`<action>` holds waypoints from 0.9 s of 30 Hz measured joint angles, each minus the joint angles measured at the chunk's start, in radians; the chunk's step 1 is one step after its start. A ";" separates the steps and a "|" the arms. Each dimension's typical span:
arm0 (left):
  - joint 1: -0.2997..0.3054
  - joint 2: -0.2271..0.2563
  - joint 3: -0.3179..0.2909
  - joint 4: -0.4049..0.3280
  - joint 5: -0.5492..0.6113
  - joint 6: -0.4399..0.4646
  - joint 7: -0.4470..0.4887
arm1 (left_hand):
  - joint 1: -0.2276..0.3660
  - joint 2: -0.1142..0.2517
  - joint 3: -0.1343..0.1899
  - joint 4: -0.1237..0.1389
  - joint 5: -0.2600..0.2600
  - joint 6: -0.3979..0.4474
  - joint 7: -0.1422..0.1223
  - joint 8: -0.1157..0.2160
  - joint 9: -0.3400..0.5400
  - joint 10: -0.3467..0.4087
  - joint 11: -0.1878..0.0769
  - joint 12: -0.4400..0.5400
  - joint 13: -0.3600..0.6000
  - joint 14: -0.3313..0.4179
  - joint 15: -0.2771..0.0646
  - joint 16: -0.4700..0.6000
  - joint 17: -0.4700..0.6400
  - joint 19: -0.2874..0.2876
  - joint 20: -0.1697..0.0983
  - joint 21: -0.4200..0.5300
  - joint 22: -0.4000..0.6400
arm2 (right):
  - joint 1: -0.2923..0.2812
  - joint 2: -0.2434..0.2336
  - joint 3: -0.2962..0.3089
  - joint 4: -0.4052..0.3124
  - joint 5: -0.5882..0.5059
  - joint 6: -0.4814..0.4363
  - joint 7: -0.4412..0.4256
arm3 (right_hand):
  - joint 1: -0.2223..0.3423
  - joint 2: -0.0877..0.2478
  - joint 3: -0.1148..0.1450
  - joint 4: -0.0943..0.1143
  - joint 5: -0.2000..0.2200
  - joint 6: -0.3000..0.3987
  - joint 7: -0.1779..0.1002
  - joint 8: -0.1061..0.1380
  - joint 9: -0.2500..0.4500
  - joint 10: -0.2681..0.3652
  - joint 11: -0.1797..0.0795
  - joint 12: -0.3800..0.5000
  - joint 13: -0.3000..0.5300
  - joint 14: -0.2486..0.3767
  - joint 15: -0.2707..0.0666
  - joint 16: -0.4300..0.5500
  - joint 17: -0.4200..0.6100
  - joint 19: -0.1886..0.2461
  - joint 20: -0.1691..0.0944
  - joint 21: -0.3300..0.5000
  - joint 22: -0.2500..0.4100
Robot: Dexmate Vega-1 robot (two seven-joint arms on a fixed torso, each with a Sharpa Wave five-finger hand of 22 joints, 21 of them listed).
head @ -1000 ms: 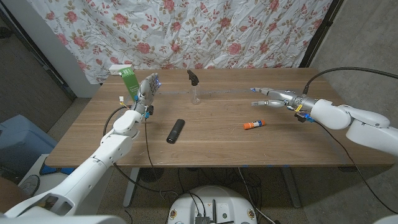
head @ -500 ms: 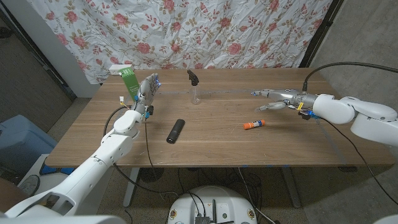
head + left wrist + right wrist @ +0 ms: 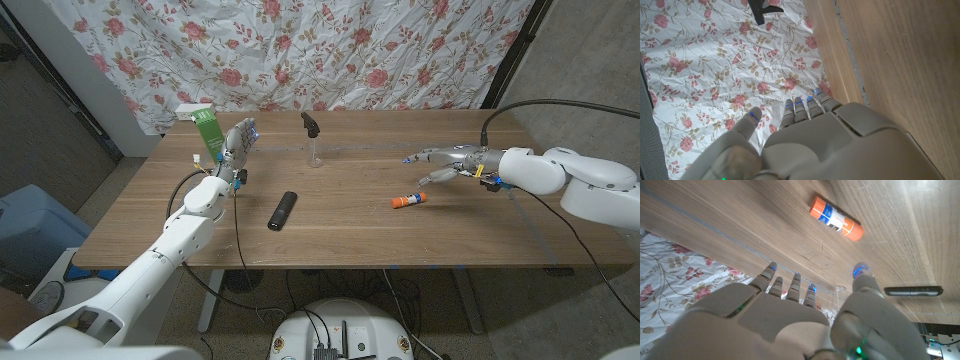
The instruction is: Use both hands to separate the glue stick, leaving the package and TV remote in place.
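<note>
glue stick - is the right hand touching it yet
Apart. The right wrist view shows bare wood between the right hand and the glue stick; the hand is open.

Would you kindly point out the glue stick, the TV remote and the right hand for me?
glue stick (image 3: 408, 201): head view, middle of its orange body.
TV remote (image 3: 283, 210): head view, centre of its black top face.
right hand (image 3: 446, 163): head view, middle of the hand.

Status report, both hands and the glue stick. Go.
Right hand open, above glue stick. Left hand open, by package. Stick lies untouched, path clear.
</note>
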 measured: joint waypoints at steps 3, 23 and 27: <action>0.000 -0.002 0.000 0.001 0.001 -0.003 0.002 | 0.000 0.000 0.000 0.000 0.000 0.000 0.000 0.000 0.000 0.004 0.004 0.000 0.000 0.000 0.000 0.000 0.000 0.000 0.000 0.000 0.000 | 0.004 -0.003 -0.008 -0.019 -0.018 -0.024 0.016 | 0.033 -0.032 0.007 0.002 -0.010 0.012 0.000 0.003 0.000 0.012 -0.002 0.000 0.004 0.036 0.000 0.011 0.000 0.033 -0.005 0.008 0.000; -0.022 -0.031 0.010 0.041 0.007 -0.032 0.002 | 0.000 0.000 0.004 -0.004 0.000 0.000 0.000 0.000 0.000 0.003 0.004 0.000 0.000 0.000 0.000 0.000 0.000 0.000 0.000 0.000 0.000 | 0.029 0.001 -0.057 -0.068 -0.165 -0.103 0.086 | 0.145 -0.075 0.027 0.008 -0.023 0.065 -0.003 0.015 0.000 0.091 -0.013 0.016 0.009 0.097 -0.020 0.027 0.000 0.080 -0.008 0.008 0.000; -0.023 -0.033 0.011 0.042 0.008 -0.034 0.001 | 0.000 0.000 0.004 -0.004 0.000 0.000 0.000 0.000 0.000 0.009 -0.002 0.000 0.000 0.000 0.000 0.000 0.000 0.000 0.000 0.000 0.000 | 0.029 0.001 -0.059 -0.070 -0.189 -0.112 0.091 | 0.153 -0.082 0.031 0.005 -0.023 0.069 -0.006 0.015 0.000 0.102 -0.016 0.021 0.009 0.097 -0.020 0.027 0.000 0.091 -0.012 0.008 0.000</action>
